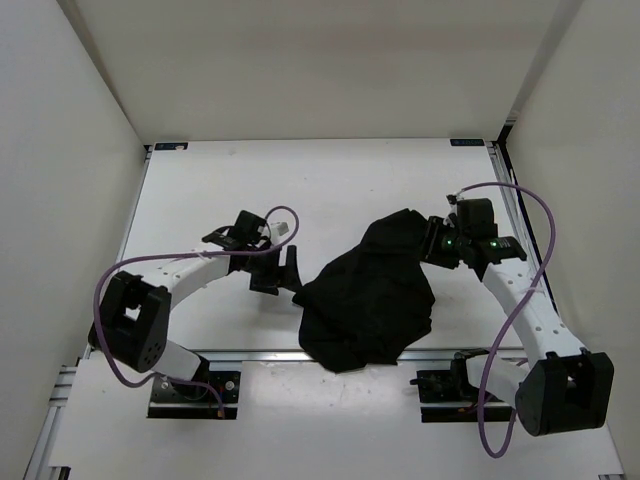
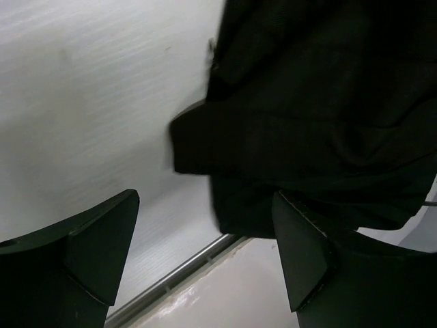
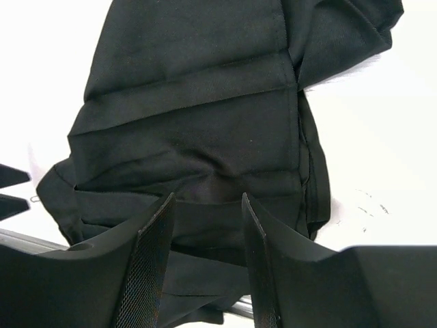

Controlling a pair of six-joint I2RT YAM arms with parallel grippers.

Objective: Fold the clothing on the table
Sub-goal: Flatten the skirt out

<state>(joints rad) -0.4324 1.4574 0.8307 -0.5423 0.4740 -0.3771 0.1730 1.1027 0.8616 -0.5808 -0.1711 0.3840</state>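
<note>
Clothing [image 1: 368, 295] lay crumpled right of centre on the surface [image 1: 250, 180], black and creased, its near edge lapping over the rail [image 1: 250, 354]. Left end effector [image 1: 280, 270] sat low just beside the clothing's left edge, released, jaws wide, a corner of cloth ahead of them and nothing held. Right end effector [image 1: 433, 245] was at the clothing's far right corner, jaws partly apart with nothing between the fingers [image 3: 153, 246], the cloth lying below them.
</note>
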